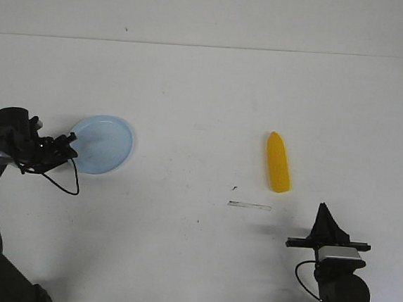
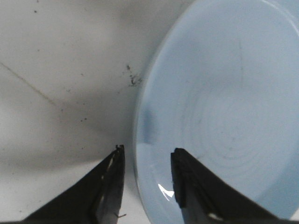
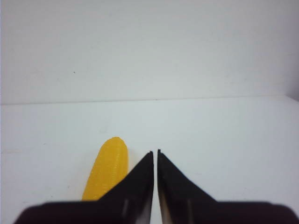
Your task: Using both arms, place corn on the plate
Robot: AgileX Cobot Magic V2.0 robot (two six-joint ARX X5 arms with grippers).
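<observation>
Corn (image 1: 278,172) lies right of the plate (image 1: 103,145), well apart.

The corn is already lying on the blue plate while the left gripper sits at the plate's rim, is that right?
Not quite. The corn lies on the bare table, far to the right of the plate, which holds nothing; the front view shows this. The rest stands: the left gripper sits at the plate's rim, one finger on each side of it.

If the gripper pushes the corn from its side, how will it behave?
The corn is rounded and lies flat, so it would probably roll. One end tapers, so it may curve as it rolls. Its surface looks bumpy, so the fingers might not slip.
</observation>
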